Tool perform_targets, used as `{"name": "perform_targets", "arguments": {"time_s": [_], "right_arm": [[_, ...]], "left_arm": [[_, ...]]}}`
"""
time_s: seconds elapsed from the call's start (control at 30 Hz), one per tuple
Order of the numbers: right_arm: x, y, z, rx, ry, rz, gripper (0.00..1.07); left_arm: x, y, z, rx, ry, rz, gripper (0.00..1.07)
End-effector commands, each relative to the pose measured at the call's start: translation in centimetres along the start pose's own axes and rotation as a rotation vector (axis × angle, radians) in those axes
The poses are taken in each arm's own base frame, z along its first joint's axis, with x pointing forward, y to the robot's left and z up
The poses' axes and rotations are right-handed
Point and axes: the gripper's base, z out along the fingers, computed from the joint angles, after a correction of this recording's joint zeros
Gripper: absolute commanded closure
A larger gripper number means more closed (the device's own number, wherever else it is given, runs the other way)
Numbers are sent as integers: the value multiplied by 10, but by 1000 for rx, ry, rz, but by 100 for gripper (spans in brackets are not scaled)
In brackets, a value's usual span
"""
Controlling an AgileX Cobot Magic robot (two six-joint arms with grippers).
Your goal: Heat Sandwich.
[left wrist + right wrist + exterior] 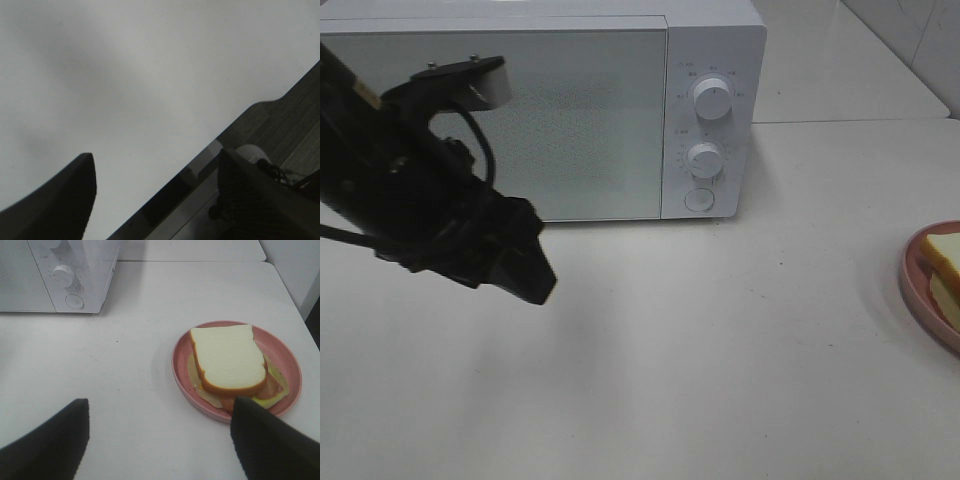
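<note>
The sandwich (229,361) lies on its pink plate (287,360) at the right edge of the surface (720,350), well apart from the closed microwave (710,60) at the back. The right hand (157,440) is much the nearer: it hovers just short of the plate, fingers spread wide and empty, the sandwich ahead and toward one finger. The left hand (525,265) hangs tilted downward before the microwave door, open and holding nothing.

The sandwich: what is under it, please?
The sandwich lies on a round pink plate, which stands on the white table. Orange-red and pale yellow filling shows under the top slice. The plate's middle is covered by the sandwich.
</note>
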Motion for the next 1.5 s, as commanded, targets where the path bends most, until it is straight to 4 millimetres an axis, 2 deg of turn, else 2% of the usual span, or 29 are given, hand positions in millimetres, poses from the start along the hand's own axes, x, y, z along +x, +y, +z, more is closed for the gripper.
{"name": "perform_targets", "arguments": {"time_s": [0.03, 0.13, 0.2, 0.23, 0.33, 0.37, 0.47, 0.5, 0.6, 0.63, 0.67, 0.73, 0.77, 0.9, 0.93, 1.03, 1.07, 1.1, 1.23, 1.5], "right_arm": [[2, 0, -3, 12, -23, -3, 32], [2, 0, -3, 12, -23, -1, 32], [2, 0, -3, 12, -23, -1, 32], [2, 0, -3, 12, -23, -1, 32], [2, 0, -3, 12, -23, -1, 32], [2, 0, -3, 12, -23, -1, 32], [2, 0, -3, 12, -23, -1, 32], [2, 0, -3, 12, -23, -1, 32], [2, 0, -3, 12, -23, -1, 32], [2, 0, -3, 12, -23, -1, 32], [2, 0, -3, 12, -23, -1, 32], [2, 0, -3, 12, -23, -1, 32], [2, 0, -3, 12, -23, -1, 32], [2, 0, -3, 12, -23, -1, 32], [2, 0, -3, 12, -23, -1, 32], [2, 0, -3, 12, -23, -1, 32], [2, 0, -3, 12, -23, -1, 32], [2, 0, -3, 12, -23, -1, 32], [2, 0, -3, 12, -23, -1, 32], [2, 0, -3, 12, -23, -1, 32]], "left_arm": [[5, 8, -16, -35, 27, -28, 40], [10, 23, -41, -53, -4, -85, 40], [11, 26, -47, -62, -10, -95, 40], [16, 36, -60, -95, -22, -130, 40], [22, 44, -72, -134, -21, -167, 40], [29, 53, -84, -185, -24, -200, 40], [36, 59, -96, -243, -27, -218, 40], [43, 65, -108, -312, -34, -232, 40], [54, 73, -127, -388, -78, -269, 40], [54, 73, -127, -388, -78, -269, 40], [62, 76, -138, -419, -99, -293, 40], [72, 78, -147, -448, -127, -324, 40], [72, 78, -147, -448, -127, -324, 40], [111, 85, -153, -494, -151, -399, 40], [111, 85, -153, -494, -151, -399, 40], [132, 82, -152, -501, -160, -435, 40], [145, 78, -150, -513, -177, -442, 40], [145, 78, -150, -513, -177, -442, 40], [172, 59, -151, -538, -258, -421, 40], [204, 35, -154, -588, -419, -361, 40]]}}
